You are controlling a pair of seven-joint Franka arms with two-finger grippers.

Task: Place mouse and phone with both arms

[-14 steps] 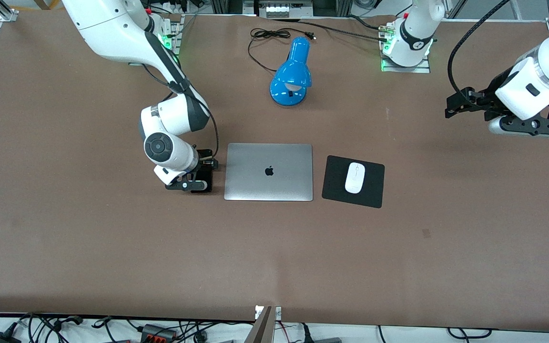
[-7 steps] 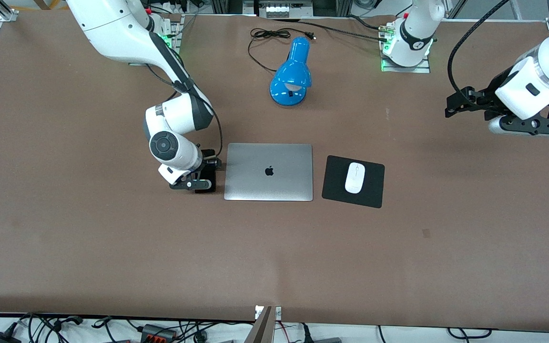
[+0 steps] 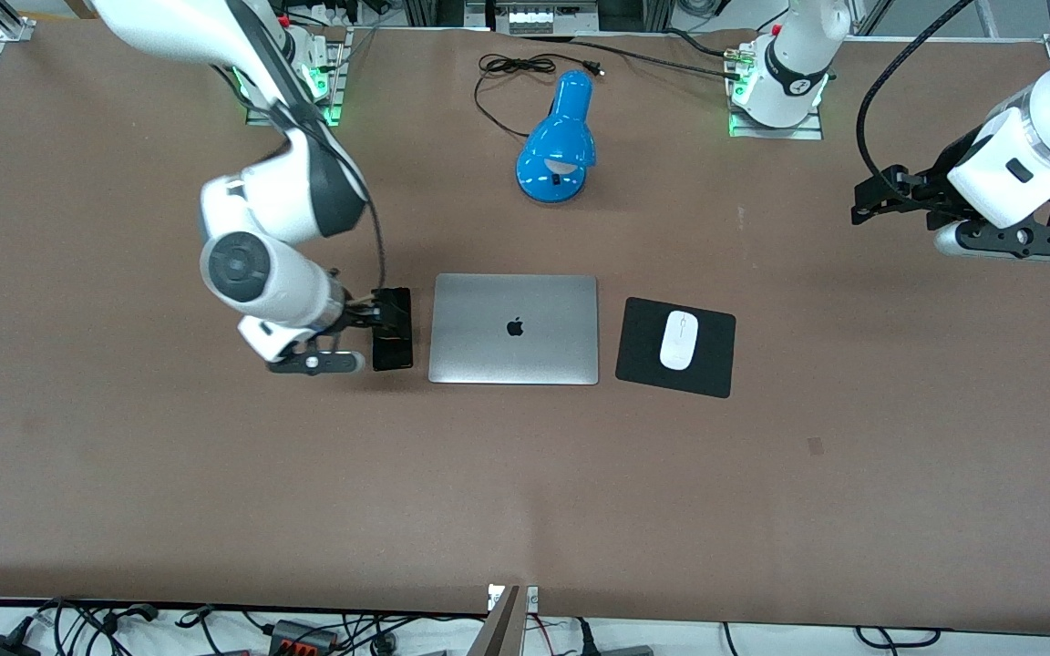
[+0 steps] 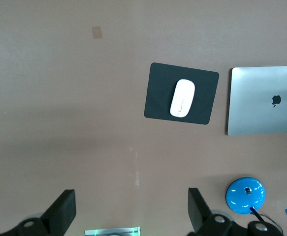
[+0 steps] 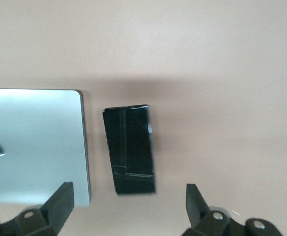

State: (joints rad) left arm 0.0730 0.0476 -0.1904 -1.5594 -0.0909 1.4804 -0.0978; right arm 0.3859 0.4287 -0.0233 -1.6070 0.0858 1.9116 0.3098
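Step in hand, as judged: clear the right gripper [image 5: 128,206] from the phone [image 3: 392,328]. Lift straight; fingers [image 5: 59,201] released, nothing grasped. The phone lies flat on the counter [image 3: 525,492], just beside the laptop [image 3: 514,329], toward the right arm's end. The mouse [image 3: 678,339] rests on the mouse pad [image 3: 643,351]. The left gripper [image 4: 131,211] waits, fingers released. Only the right wrist view shows the phone's full outline.

The right claw [image 3: 370,319] is rising, its fingers [image 5: 58,200] spread wide and empty. The left claw [image 3: 880,205] waits high toward its own end, jaws parted.
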